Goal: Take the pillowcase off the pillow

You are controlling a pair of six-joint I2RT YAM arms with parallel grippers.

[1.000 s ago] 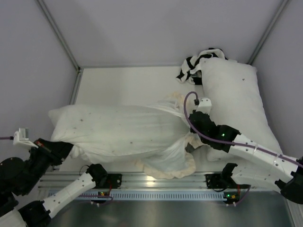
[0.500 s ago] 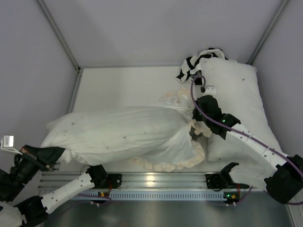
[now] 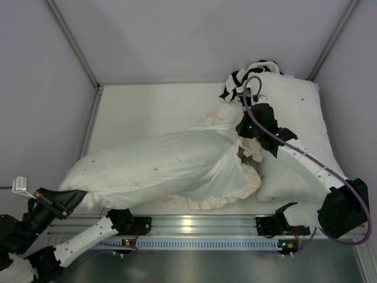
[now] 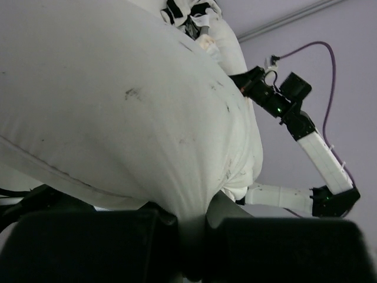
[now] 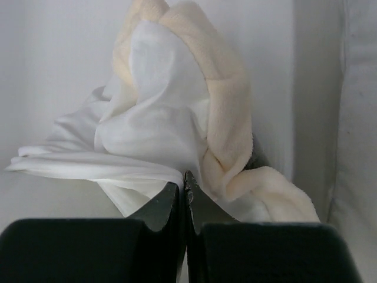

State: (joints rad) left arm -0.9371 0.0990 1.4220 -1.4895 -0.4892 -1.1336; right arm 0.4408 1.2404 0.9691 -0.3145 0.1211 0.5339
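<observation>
Clamped shut, the left tool [image 4: 189, 225] pinches the left end of the pillow [image 3: 147, 165] at the near left corner of the tabletop [image 3: 147, 109]. Its wrist view shows white speckled fabric caught between the two dark fingers. From that grip the pillow runs slantwise across the tabletop, rising away from the near edge as it goes right. Its left part is bare, with small dark specks showing on the white cover.

The right end of the pillow sits inside the pillowcase [image 3: 235, 177], which is bunched there with its cream-white face outward. The frill [image 3: 221, 202] curls along the near side of that end and up its right edge.

The right tool [image 5: 184, 188] is also closed, nipping a fold of the pillowcase's thin white cloth at its fingertips. The cream frill twists just behind that fold. From above, this tool sits at the far right corner of the pillowcase.

Just right of it a long pillow [image 3: 294, 112] lies along the right wall. A patterned cloth [image 3: 238, 79] is heaped at that pillow's far left corner.
</observation>
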